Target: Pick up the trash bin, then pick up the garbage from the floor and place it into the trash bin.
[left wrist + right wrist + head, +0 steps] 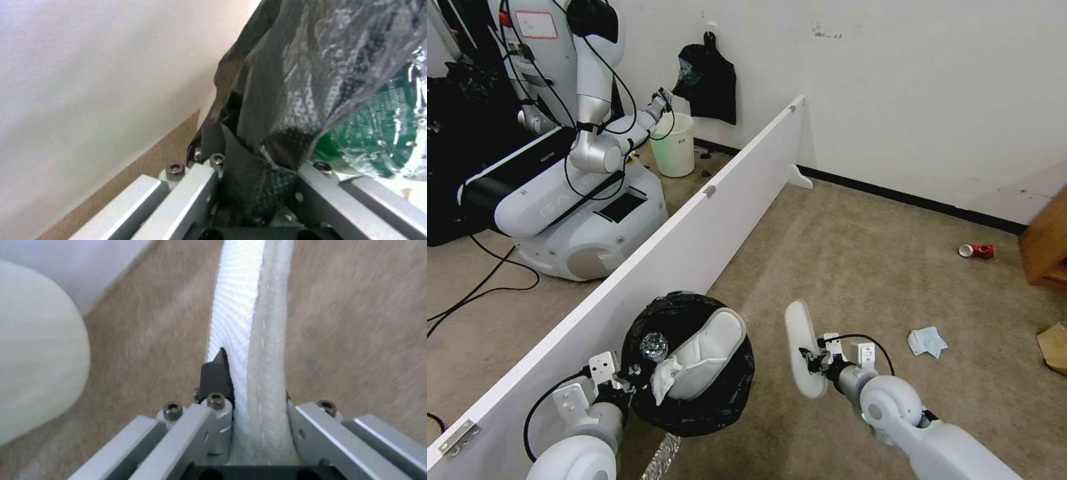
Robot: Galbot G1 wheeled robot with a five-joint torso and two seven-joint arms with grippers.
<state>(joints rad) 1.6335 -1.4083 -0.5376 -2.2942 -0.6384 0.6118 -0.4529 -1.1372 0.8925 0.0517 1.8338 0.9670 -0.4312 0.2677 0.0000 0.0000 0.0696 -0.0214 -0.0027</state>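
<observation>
Now, over by the white divider board (694,247), the left gripper (627,387) is clamped on the bag-lined rim of the trash bin (694,413), holding it off the carpet; a slipper in the bin (710,357), a tissue (664,381) and a crumpled bottle (654,345) sit inside. Just right of it the right gripper (812,357) pinches a second slipper (802,347) on edge (sole upright). The drop-in step is under way, I'd say: the slipper needs carrying left over the bin's mouth. A face mask (927,341) and a red can (977,251) lie farther right.
</observation>
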